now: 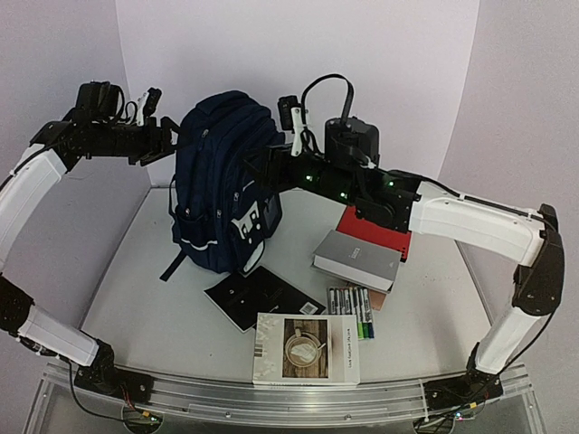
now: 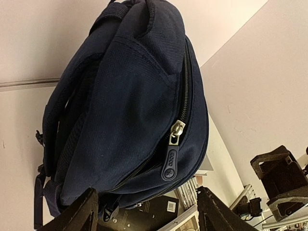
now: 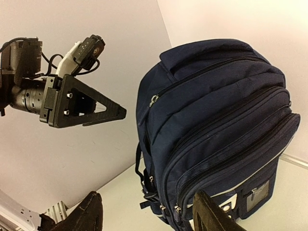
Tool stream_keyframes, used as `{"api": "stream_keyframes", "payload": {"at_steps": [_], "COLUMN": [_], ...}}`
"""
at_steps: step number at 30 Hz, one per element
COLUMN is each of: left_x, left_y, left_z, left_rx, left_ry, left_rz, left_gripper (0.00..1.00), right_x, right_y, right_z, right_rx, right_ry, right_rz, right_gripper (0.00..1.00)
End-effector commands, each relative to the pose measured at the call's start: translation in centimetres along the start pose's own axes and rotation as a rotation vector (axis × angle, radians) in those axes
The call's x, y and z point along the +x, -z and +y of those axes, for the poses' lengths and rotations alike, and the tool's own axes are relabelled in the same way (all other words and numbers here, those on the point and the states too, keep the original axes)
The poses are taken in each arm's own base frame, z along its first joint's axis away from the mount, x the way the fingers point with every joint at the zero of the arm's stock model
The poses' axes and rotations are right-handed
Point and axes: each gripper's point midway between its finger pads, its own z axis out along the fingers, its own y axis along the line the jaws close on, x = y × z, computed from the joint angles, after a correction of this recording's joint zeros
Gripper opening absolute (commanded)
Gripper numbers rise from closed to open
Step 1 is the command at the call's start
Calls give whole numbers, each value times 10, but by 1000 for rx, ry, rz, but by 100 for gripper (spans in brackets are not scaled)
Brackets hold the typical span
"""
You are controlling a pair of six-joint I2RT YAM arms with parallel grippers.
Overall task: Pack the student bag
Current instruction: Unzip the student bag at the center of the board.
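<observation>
Left hand [image 2: 147, 190] (spread wide) beside student bag [image 2: 125, 106].

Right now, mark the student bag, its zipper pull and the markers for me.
student bag [image 1: 217, 181]: top external view, on the navy front panel.
zipper pull [image 2: 169, 162]: left wrist view, on the dark tab below the metal slider.
markers [image 1: 351, 314]: top external view, mid-barrel of the row.

Three cameras around one backpack [image 1: 222, 181]
The top camera looks down from high up and well back from the backpack, over the whole table [image 1: 145, 289]; the left wrist camera is close to its zipped side; the right wrist camera faces its front from slightly farther; all three share the backpack
</observation>
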Motion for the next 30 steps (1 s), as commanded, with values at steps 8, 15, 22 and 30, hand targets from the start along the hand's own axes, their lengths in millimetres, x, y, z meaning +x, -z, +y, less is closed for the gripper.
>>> {"api": "stream_keyframes", "payload": {"at_steps": [8, 15, 22, 30], "left_x": [-11, -17, -23, -8], "left_y": [5, -5, -14, -17], "left_z": [39, 30, 27, 4], "left_rx": [-202, -115, -74, 91], "left_ry": [-94, -178, -271, -357], "left_rz": [-75, -148, -190, -184], "left_gripper": [75, 75, 66, 18], "right_x": [-15, -12, -4, -7], "right_y": [-14, -33, -46, -47], "right_z": [29, 12, 16, 17], "right_rx": [11, 134, 110, 118], "right_ry": [245, 549, 709, 911], "right_rz": [-1, 14, 25, -4], "right_gripper": [62, 61, 61, 53]}}
